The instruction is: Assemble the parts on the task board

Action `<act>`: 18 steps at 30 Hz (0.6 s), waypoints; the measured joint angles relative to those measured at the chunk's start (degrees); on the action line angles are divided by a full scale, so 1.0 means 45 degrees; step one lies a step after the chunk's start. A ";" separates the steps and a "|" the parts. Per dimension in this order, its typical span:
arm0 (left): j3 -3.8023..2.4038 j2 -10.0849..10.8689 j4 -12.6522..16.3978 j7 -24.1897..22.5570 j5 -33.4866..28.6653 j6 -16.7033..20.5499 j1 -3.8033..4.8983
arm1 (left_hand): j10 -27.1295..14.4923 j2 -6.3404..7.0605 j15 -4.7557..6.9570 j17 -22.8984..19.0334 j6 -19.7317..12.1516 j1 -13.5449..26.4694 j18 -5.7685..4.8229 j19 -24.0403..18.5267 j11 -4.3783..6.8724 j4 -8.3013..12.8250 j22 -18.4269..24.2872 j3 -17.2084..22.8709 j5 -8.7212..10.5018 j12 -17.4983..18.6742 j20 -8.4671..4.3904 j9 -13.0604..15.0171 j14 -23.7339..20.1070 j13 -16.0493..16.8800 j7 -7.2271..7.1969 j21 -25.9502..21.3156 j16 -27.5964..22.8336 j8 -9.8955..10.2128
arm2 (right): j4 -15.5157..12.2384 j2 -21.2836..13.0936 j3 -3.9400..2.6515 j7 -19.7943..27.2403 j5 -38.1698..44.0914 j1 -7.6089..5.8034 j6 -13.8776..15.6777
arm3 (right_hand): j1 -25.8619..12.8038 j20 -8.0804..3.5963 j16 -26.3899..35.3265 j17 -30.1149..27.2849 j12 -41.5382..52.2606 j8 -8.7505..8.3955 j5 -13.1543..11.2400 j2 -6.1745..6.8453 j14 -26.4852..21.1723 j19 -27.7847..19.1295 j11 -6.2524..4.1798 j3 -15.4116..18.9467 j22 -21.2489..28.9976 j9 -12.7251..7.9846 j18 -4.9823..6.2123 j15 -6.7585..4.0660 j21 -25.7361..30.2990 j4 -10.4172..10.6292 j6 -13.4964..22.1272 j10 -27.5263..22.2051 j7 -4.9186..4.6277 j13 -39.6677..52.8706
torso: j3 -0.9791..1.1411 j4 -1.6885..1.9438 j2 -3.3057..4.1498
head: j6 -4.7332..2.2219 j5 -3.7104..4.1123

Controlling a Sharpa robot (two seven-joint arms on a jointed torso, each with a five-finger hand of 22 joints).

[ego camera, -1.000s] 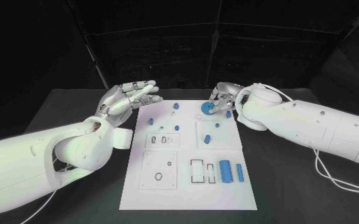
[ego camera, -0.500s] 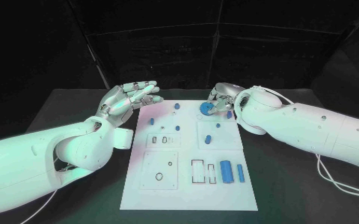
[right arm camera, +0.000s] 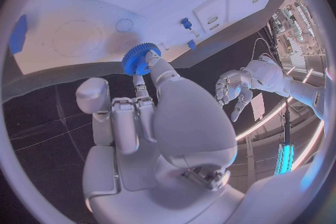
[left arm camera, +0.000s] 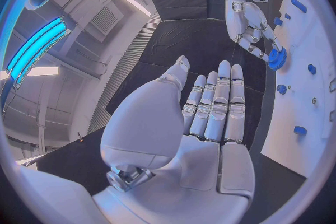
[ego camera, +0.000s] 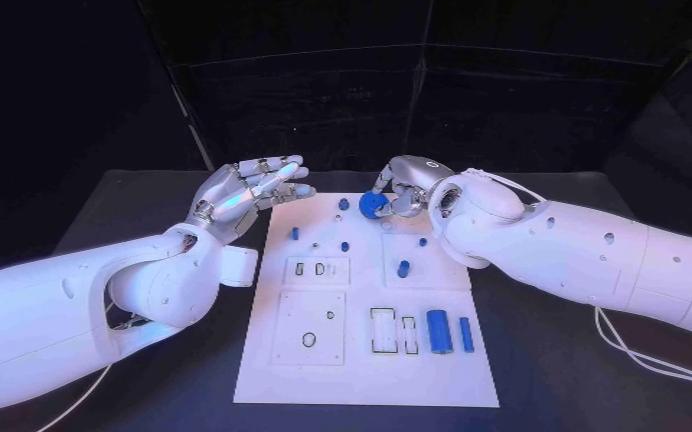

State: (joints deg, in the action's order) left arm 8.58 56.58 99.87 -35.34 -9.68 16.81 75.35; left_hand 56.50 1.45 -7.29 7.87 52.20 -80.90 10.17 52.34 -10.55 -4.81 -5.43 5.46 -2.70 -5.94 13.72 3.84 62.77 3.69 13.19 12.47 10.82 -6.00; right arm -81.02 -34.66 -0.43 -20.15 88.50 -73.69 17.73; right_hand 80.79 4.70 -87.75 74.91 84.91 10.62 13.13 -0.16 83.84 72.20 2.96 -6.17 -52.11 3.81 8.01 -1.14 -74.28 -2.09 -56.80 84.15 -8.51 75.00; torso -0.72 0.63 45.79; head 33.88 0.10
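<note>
A white rectangular task board point(ego camera: 368, 352) lies on the black bench point(ego camera: 130, 202). The right robot hand point(ego camera: 400, 188) pinches a small blue toothed plastic gear point(ego camera: 372, 205) between thumb and fingertips, held over the board's far edge. The left robot hand point(ego camera: 254, 188) hovers beside the board's far left corner, fingers spread and holding nothing. Small blue plastic parts point(ego camera: 438, 332) rest on the board.

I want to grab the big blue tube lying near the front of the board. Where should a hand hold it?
Across its round middle, from above: the large blue cylinder lies flat, its long sides partly free between a small outlined slot and thinner blue pin.
</note>
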 measured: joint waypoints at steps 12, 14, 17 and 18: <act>0.0000 -0.0010 -0.0002 0.0001 0.0000 -0.0002 0.0000 | 0.0000 0.0000 0.0000 0.0000 0.0000 0.0000 0.0000 0.0000 0.0000 0.0000 -0.0001 0.0000 0.0000 0.0000 0.0000 0.0000 0.0000 0.0000 0.0000 0.0000 0.0000 0.0000 | 0.0552 0.1287 0.0007 -0.0024 0.0746 0.0151 0.0275 | -0.0066 0.0000 0.0000 0.0000 0.0000 -0.0095 -0.0001 0.0069 0.0000 -0.0001 0.0000 -0.0076 -0.0016 -0.0025 -0.0205 0.0001 0.0000 0.0034 -0.0024 0.0000 -0.0022 0.0000 | -0.0011 -0.0022 0.0006 | 0.0033 -0.0151; 0.0000 -0.0016 -0.0003 0.0001 0.0000 -0.0002 0.0000 | 0.0000 0.0000 0.0000 0.0000 0.0000 0.0000 0.0000 0.0000 0.0000 0.0000 -0.0001 0.0000 0.0000 0.0000 0.0001 0.0000 0.0000 0.0000 0.0000 0.0000 0.0000 0.0000 | 0.0735 0.1494 0.0011 -0.0018 0.0820 0.0194 0.0277 | -0.0082 0.0000 0.0000 0.0000 0.0000 -0.0097 -0.0001 0.0086 0.0000 -0.0001 0.0001 -0.0094 -0.0016 -0.0025 -0.0206 0.0001 0.0000 0.0017 -0.0027 0.0000 -0.0024 0.0000 | -0.0011 -0.0022 0.0009 | 0.0052 -0.0171; 0.0000 -0.0023 -0.0007 0.0002 0.0000 -0.0003 0.0001 | 0.0000 0.0000 0.0000 0.0000 0.0000 0.0000 0.0000 0.0000 0.0000 -0.0001 -0.0001 0.0000 0.0000 0.0000 0.0000 0.0000 0.0000 0.0000 0.0000 0.0000 0.0000 0.0000 | 0.0994 0.1763 0.0022 -0.0002 0.0905 0.0256 0.0270 | -0.0082 0.0000 0.0000 0.0000 0.0000 -0.0123 -0.0001 0.0086 0.0000 -0.0001 0.0001 -0.0113 -0.0015 -0.0025 -0.0206 0.0001 0.0000 0.0036 -0.0032 -0.0001 -0.0029 0.0000 | -0.0010 -0.0023 0.0013 | 0.0073 -0.0194; 0.0000 -0.0025 -0.0008 0.0002 0.0000 -0.0003 0.0001 | 0.0000 0.0000 0.0000 0.0000 0.0000 0.0000 0.0000 0.0000 0.0000 0.0000 -0.0001 0.0000 0.0000 0.0000 0.0000 0.0001 0.0000 0.0000 0.0000 0.0000 0.0000 0.0000 | 0.1052 0.1830 0.0028 0.0002 0.0925 0.0275 0.0265 | -0.0083 0.0000 0.0001 -0.0001 0.0000 -0.0146 -0.0002 0.0085 0.0000 -0.0002 0.0000 -0.0130 -0.0015 -0.0025 -0.0205 0.0001 0.0000 0.0052 -0.0039 -0.0001 -0.0036 0.0000 | -0.0009 -0.0023 0.0015 | 0.0084 -0.0205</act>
State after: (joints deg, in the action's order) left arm 8.58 56.47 99.84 -35.33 -9.68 16.80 75.36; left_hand 56.50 1.45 -7.29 7.87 52.20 -80.90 10.17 52.34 -10.55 -4.81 -5.44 5.46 -2.70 -5.94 13.72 3.84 62.77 3.69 13.19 12.47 10.82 -6.00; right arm -76.29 -26.42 -0.31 -20.14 92.66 -72.45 18.92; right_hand 80.41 4.70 -87.75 74.91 84.91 9.96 13.12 0.22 83.84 72.20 2.96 -6.76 -52.18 3.70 7.09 -1.14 -74.28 -1.85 -56.97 84.15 -8.68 75.00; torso -0.76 0.52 45.85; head 34.26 -0.82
